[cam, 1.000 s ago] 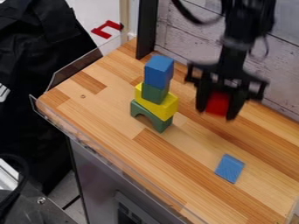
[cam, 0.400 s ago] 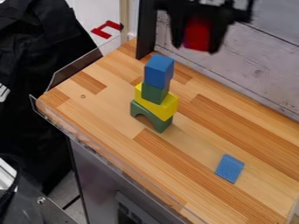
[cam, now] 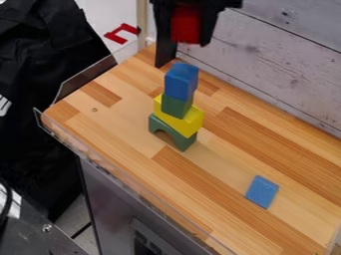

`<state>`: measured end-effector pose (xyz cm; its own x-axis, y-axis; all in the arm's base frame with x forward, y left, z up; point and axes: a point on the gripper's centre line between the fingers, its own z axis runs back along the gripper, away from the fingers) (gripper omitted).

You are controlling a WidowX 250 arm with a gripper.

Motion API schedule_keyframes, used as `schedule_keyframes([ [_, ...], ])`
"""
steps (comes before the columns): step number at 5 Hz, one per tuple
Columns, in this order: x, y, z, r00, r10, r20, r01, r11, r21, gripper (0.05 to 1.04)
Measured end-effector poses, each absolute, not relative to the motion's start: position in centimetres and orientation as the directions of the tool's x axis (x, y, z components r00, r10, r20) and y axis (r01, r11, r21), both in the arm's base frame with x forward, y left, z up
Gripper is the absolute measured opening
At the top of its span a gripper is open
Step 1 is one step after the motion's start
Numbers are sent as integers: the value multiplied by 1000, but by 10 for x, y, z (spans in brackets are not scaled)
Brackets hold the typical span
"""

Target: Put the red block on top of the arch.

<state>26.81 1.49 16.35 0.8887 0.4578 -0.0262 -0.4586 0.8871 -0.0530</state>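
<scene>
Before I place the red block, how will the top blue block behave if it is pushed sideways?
The blue block will probably slide or tip, because it only rests on the green block. Its flat sides suggest it should not roll far. It looks stiff, with straight edges, so it likely will not bend.

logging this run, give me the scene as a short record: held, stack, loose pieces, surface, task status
held: red block, between the fingers of the gripper
gripper place: above the stack, near the top of the view
stack, bottom up: green arch, yellow block, green block, blue block
loose piece: flat blue piece, lying on the wooden surface apart from the stack
back: pale plank wall
task status: red block not yet on the stack
</scene>
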Motion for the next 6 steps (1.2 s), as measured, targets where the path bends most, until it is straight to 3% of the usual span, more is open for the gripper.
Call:
schedule_keyframes([
  [2, 259, 17, 151, 899, 430, -84, -436, 897, -77, 583],
  [6, 252, -5, 142, 943, 325, -67, -330, 941, -72, 583],
])
